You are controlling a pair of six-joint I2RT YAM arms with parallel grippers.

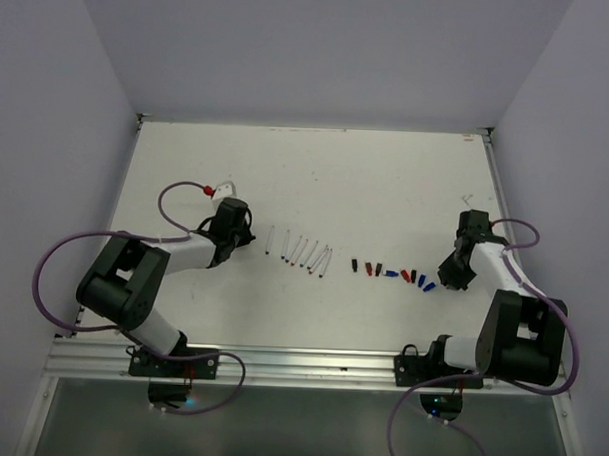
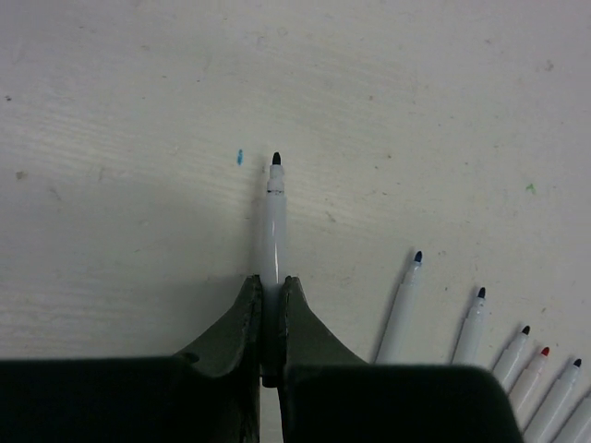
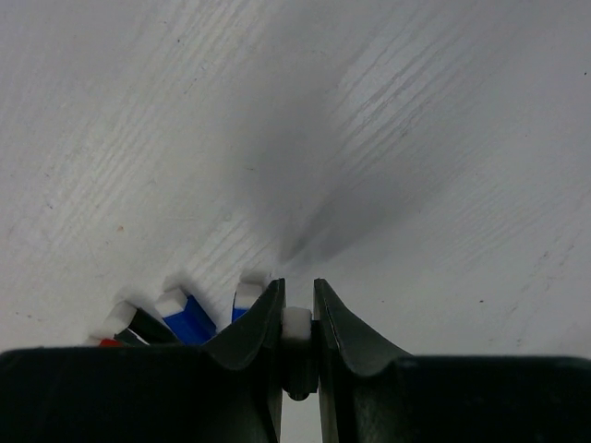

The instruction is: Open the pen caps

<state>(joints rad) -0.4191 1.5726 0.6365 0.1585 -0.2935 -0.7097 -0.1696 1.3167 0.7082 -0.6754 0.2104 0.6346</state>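
Closest to the lens, the left gripper [image 2: 270, 293] has its two dark fingers pressed together on the barrel of a black-tipped pen [image 2: 273, 217]. The pen runs straight out from between them, its long axis in line with the fingers and its bare nib at the far end. No cap sits on it. The barrel is thin, white to clear, and the nib is a small black point just right of a blue ink mark [image 2: 239, 157] on the table [image 1: 386, 181]. Whether the pen touches the surface or hangs just over it I cannot tell. To its right in the wrist view the other pens [image 2: 473, 325] lie fanned side by side, tips pointing much the same way, their blue, black and red nibs all bare. From above, that row sits between the two arms, nearer the left one.

The right gripper [image 3: 297, 297] is closed likewise, pinching a small white-ended cap [image 3: 295, 323]. Just to its left lie the loose caps [image 3: 189, 318], blue, black and red, short and stubby. From above, their line runs toward the pens with a gap between the two rows.

By the look of it, this pen and cap are already apart, and what remains is setting each down: the pen rightward by its row, the cap leftward by its own
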